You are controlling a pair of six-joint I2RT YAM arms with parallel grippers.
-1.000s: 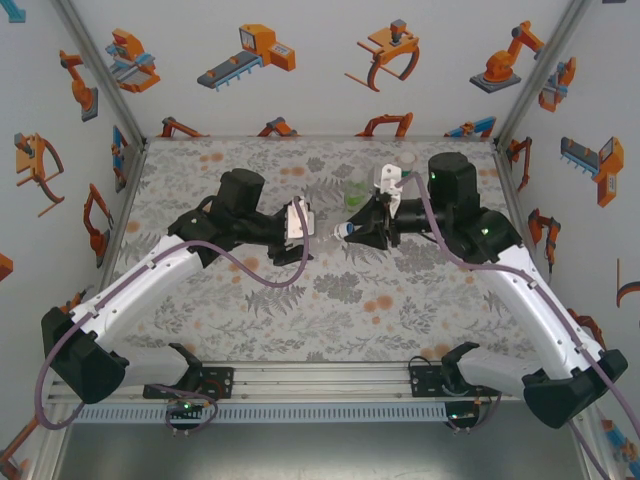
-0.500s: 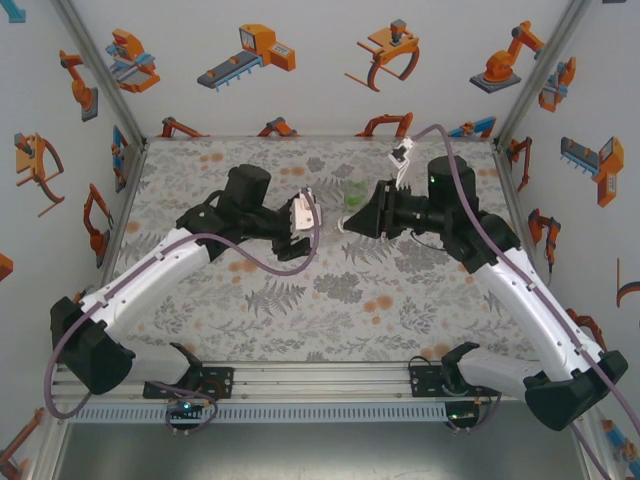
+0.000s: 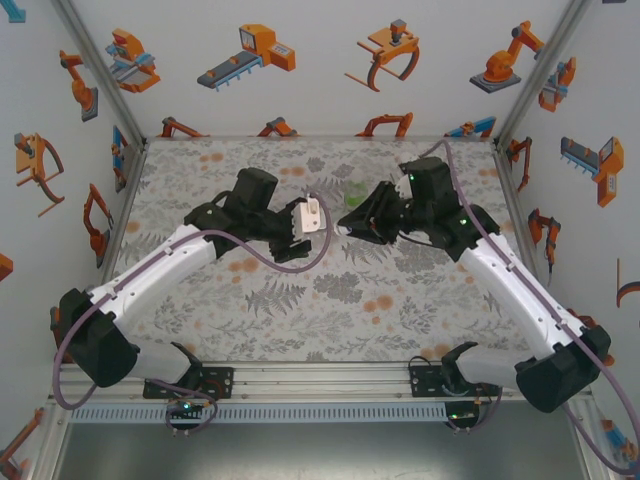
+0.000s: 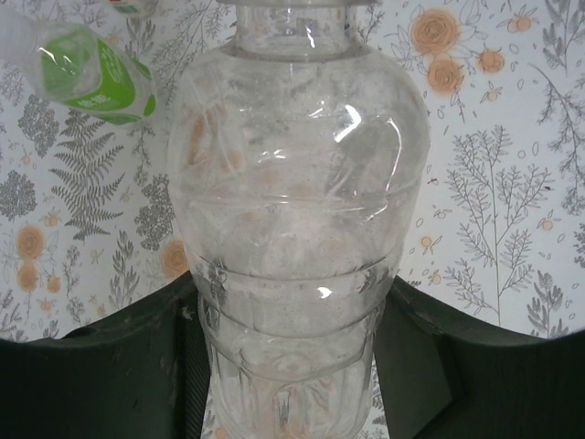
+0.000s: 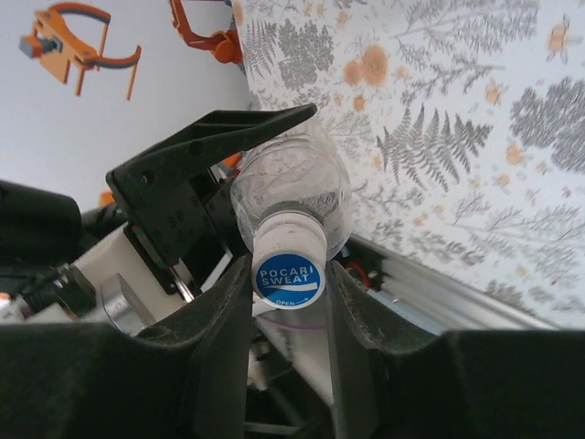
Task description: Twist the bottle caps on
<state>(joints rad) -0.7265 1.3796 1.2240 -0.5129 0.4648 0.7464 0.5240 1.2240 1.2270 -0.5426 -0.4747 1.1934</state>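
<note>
left gripper [image 3: 310,218]: mine, clenched round the lower body of the clear bottle. It holds the bottle off the table [image 3: 330,290], mouth turned toward my other arm.
clear bottle [image 4: 297,210]: my landmark. It is pinned between my left fingers [image 4: 137,366], with its shoulder and neck reaching out ahead of them.
cap [image 5: 289,265]: blue and white, sitting on the clear bottle's mouth. I cannot tell how far its threads have taken.
right gripper [image 3: 352,222]: mine, facing the clear bottle's mouth end-on and pinching the cap from both sides.
green bottle [image 4: 91,73]: on the table beyond the clear bottle's shoulder, apart from it.
just changed: over the last second my left arm has kept the clear bottle roughly in place. My right wrist has rolled round the bottle's axis. Neither grip has loosened.
meaning: I judge that roll to be a screwing turn on this cap. It probably needs a let-go, a roll back and a fresh pinch before it is tight. The green bottle is left to do.
</note>
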